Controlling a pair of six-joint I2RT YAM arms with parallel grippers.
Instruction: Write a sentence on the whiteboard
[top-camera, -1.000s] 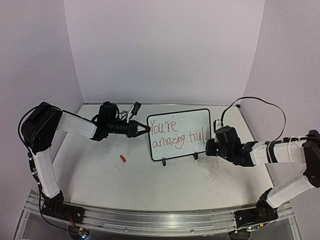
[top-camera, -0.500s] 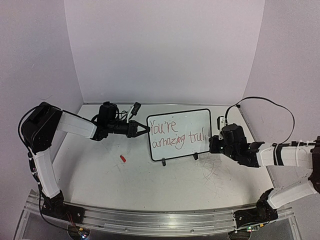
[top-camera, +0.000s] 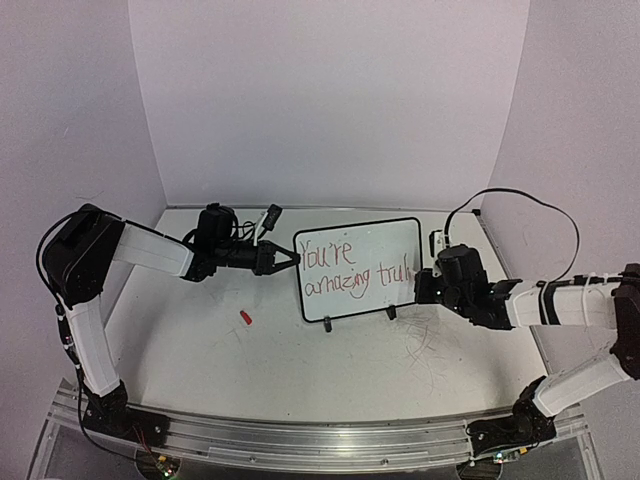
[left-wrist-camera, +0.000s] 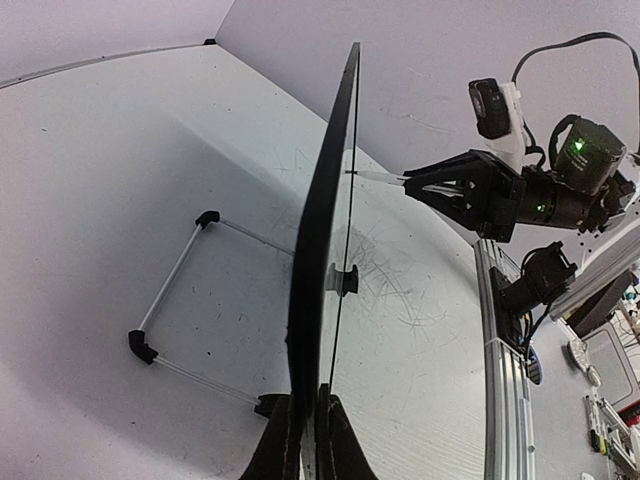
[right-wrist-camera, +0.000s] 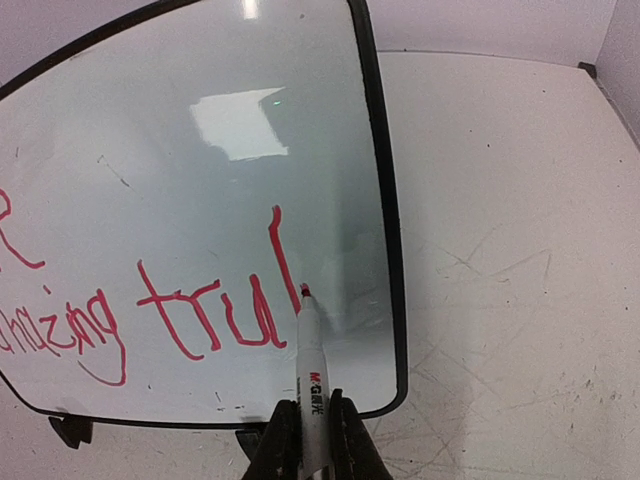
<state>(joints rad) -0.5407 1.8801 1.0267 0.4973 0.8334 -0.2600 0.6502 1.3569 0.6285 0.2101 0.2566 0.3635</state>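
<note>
Handwriting in thin red marker strokes forms the sentence (top-camera: 352, 270) on the small rectangular whiteboard (top-camera: 398, 236) with a thin black frame and rounded corners. It stands upright on two small black feet (top-camera: 329, 322) toward the back middle of the scuffed grey-white bench (top-camera: 300, 380). The upper line reads "You're"; the lower line reads "amazing trul", ending at a tall "l". The left claw (top-camera: 296, 257) is closed on the whiteboard's left edge, one finger on each face, which the left wrist view shows edge-on. The right claw (right-wrist-camera: 312, 408) is clamped around a slim white marker pen (right-wrist-camera: 308, 340), whose red tip touches the whiteboard at the foot of that "l", close to the right side of the frame. Red print on the pen's barrel looks like "M&G", followed by characters too small to read. A small red piece (top-camera: 245, 317) lies on the bench in front of the left arm, well apart from the whiteboard. Grey scribble marks (top-camera: 425, 340) scar the bench just in front of the whiteboard's right foot, below the right claw in the top view.
</note>
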